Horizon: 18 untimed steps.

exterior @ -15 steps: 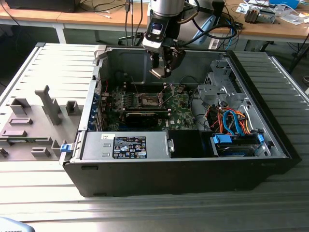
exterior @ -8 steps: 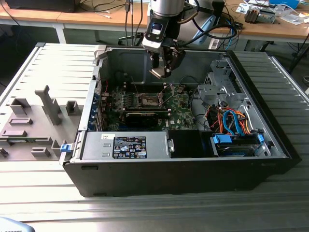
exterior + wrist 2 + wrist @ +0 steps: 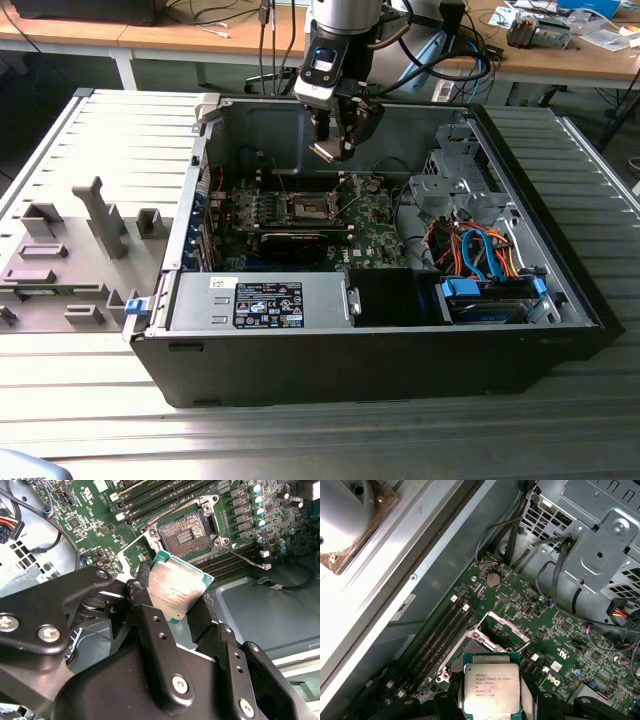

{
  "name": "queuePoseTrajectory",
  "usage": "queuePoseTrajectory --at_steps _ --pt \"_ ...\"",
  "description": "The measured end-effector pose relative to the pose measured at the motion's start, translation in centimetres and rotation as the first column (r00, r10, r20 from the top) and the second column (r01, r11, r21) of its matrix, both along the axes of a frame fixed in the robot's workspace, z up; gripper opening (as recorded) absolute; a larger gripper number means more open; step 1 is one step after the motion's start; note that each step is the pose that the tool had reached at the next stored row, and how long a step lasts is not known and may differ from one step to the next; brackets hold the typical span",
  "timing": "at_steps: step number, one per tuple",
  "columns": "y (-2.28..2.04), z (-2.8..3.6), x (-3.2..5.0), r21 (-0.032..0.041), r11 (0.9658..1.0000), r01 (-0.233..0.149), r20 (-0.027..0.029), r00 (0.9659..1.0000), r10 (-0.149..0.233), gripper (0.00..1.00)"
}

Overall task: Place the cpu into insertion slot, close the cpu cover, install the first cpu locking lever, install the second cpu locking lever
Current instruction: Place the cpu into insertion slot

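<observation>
My black gripper [image 3: 335, 146], upper centre in the exterior view, pinches the silvery-grey square cpu [image 3: 175, 591], clear above the dark-centred, metal-rimmed insertion slot [image 3: 187, 531].

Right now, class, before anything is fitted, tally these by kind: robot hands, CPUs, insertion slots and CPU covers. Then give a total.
hand: 1
cpu, gripped in the hand above the board: 1
insertion slot, with nothing in it: 1
cpu cover, raised open: 1
Total: 4
</observation>
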<state>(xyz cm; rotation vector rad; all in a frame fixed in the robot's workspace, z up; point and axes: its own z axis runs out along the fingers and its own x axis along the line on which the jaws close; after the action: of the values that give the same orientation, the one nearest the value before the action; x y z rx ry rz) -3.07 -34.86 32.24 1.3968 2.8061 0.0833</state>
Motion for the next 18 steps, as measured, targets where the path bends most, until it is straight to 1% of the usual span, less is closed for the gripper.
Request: queuePoseTrajectory --at_steps 4,18 --pt "0.0 0.0 0.0 0.0 1.0 0.009 0.0 1.0 -0.009 0.55" --pt "0.0 -0.01 0.0 0.0001 0.9999 0.017 0.0 0.9999 -0.017 0.55"
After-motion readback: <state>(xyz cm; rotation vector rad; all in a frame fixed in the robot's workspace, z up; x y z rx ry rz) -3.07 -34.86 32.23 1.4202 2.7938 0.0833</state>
